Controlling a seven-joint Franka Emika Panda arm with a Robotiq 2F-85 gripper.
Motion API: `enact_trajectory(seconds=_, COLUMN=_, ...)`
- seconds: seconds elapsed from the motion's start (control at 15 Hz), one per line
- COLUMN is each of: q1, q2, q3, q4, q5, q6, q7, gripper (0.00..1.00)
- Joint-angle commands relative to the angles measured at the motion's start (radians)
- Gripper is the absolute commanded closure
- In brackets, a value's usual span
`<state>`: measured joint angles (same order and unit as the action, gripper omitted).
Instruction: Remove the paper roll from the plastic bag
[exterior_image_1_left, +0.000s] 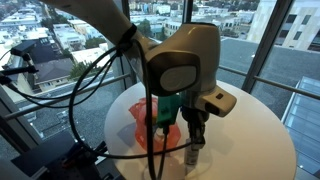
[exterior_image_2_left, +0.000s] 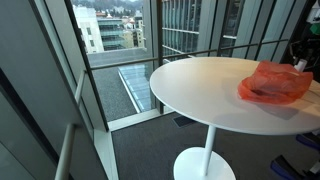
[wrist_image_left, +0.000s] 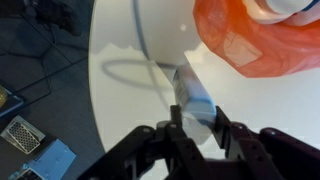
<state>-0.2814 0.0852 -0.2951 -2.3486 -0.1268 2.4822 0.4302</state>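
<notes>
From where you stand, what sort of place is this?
Probably an upper-floor office or lounge in a tall building: floor-to-ceiling windows, city rooftops far below, and a round white table.

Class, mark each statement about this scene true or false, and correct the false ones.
1. The table is round and white. True.
2. The plastic bag is blue. False: it is orange-red.
3. The plastic bag lies on the table top. True.
4. The table stands on four legs. False: it stands on a single central pedestal with a round base.
5. Buildings are visible outside. True.
</notes>
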Motion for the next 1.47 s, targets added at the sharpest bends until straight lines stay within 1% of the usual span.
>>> enact_trajectory(seconds=0.0, q1=-0.011, q2=0.010, q3=-0.017, q4=0.004, q5=0.069, q6=0.025, q7=-0.037, gripper=0.91)
enact_trajectory(seconds=0.13, q1=-0.013, q2=0.013, q3=-0.022, q4=0.004, q5=0.103, q6=0.027, q7=-0.049, gripper=0.90)
enact_trajectory(seconds=0.2, q1=-0.013, q2=0.013, q3=-0.023, q4=0.005, q5=0.117, q6=0.023, q7=-0.054, gripper=0.69)
enact_trajectory(seconds=0.27, q1=-0.014, q2=0.012, q3=-0.024, q4=0.005, q5=0.132, q6=0.019, q7=-0.062, gripper=0.41)
enact_trajectory(seconds=0.33, q1=-0.012, q2=0.010, q3=-0.025, q4=0.004, q5=0.140, q6=0.018, q7=-0.063, gripper=0.40)
enact_trajectory(seconds=0.47, q1=-0.006, q2=0.005, q3=-0.026, q4=0.006, q5=0.132, q6=0.010, q7=-0.054, gripper=0.26)
enact_trajectory(seconds=0.67, q1=0.005, q2=-0.020, q3=-0.021, q4=0.000, q5=0.108, q6=-0.021, q7=-0.047, gripper=0.03)
enact_trajectory(seconds=0.73, q1=0.011, q2=-0.029, q3=-0.018, q4=-0.003, q5=0.097, q6=-0.033, q7=-0.043, gripper=0.00)
enact_trajectory(seconds=0.93, q1=0.034, q2=-0.069, q3=0.005, q4=-0.009, q5=0.089, q6=-0.099, q7=-0.064, gripper=0.00)
enact_trajectory(seconds=1.2, q1=0.077, q2=-0.123, q3=0.057, q4=0.005, q5=0.054, q6=-0.233, q7=-0.063, gripper=0.00)
enact_trajectory(seconds=1.4, q1=0.107, q2=-0.168, q3=0.102, q4=0.014, q5=0.055, q6=-0.335, q7=-0.105, gripper=0.00)
